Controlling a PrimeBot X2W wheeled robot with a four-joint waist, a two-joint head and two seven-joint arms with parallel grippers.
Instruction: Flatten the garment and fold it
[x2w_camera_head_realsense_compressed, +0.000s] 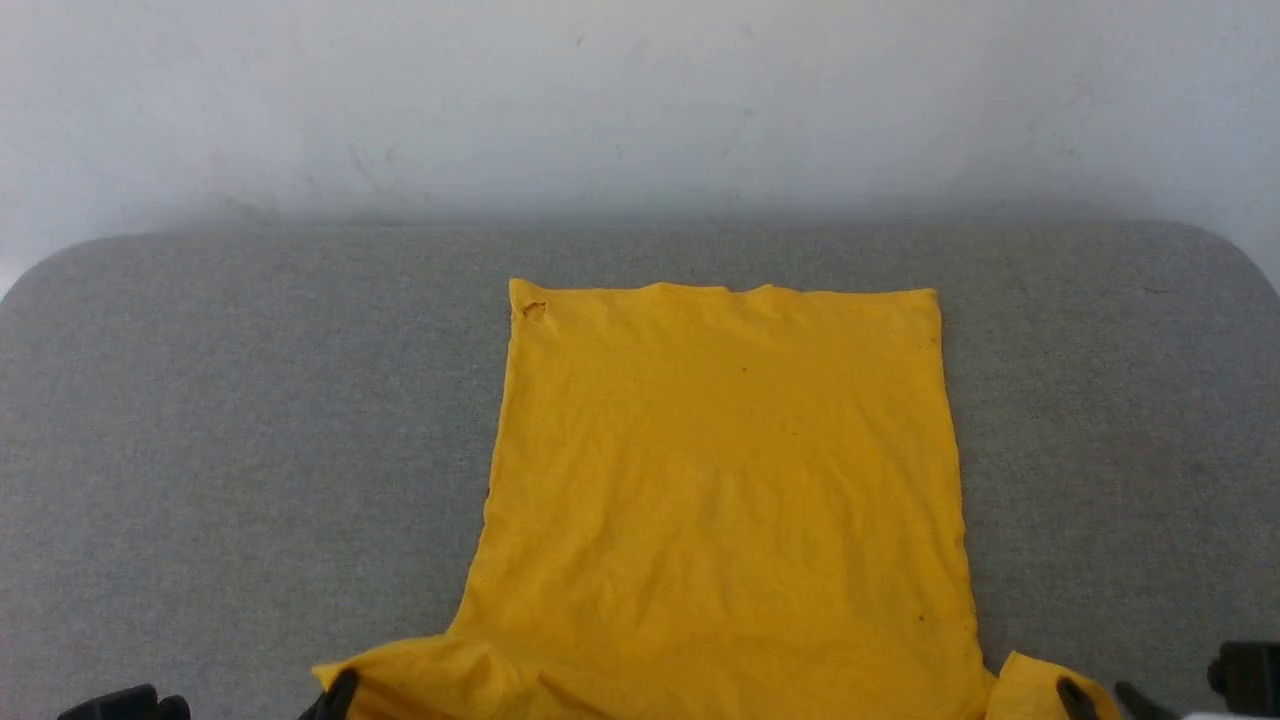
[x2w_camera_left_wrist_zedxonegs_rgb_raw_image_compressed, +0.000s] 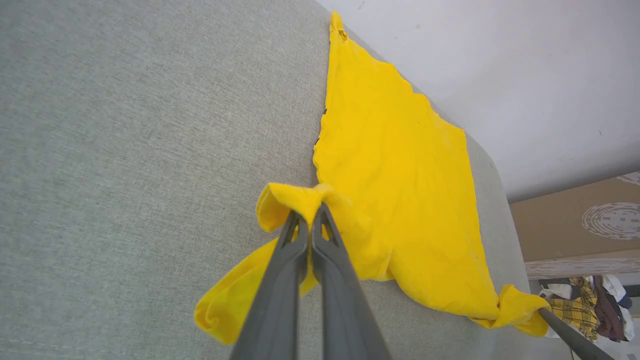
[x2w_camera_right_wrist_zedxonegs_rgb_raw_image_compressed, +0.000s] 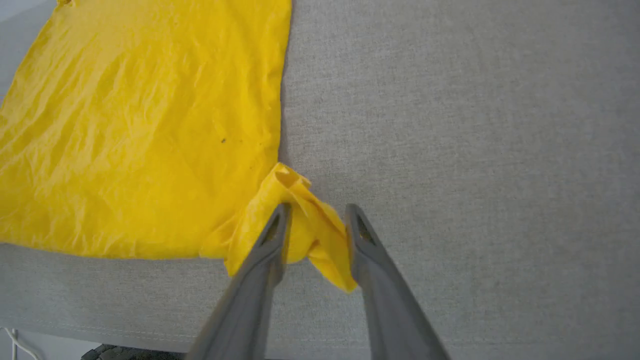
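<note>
Head view: garment (x2w_camera_head_realsense_compressed: 720, 480) lies spread plain side up on the grey worktop (x2w_camera_head_realsense_compressed: 220, 450). Left jaws, angled down at its near left sleeve (x2w_camera_left_wrist_zedxonegs_rgb_raw_image_compressed: 280, 197), pinch it shut; right jaws stand parted astride the bunched right sleeve (x2w_camera_right_wrist_zedxonegs_rgb_raw_image_compressed: 307, 235).

Shirt (x2w_camera_head_realsense_compressed: 720, 470): thin yellow cloth, matt and soft-looking, fine creases all over, a few tiny dark specks. Desk (x2w_camera_head_realsense_compressed: 230, 420): covered in grey woven fabric, matt, slightly coarse heathered weave; my right wrist view shows a stitched seam along its near edge. Fingers of my left tool (x2w_camera_left_wrist_zedxonegs_rgb_raw_image_compressed: 310, 212) and right tool (x2w_camera_right_wrist_zedxonegs_rgb_raw_image_compressed: 317, 207): dark grey, smooth, matt with a faint sheen, look like moulded plastic. Wall (x2w_camera_head_realsense_compressed: 640, 100) behind: white, matt, mostly smooth, faint scuffs and marks.
</note>
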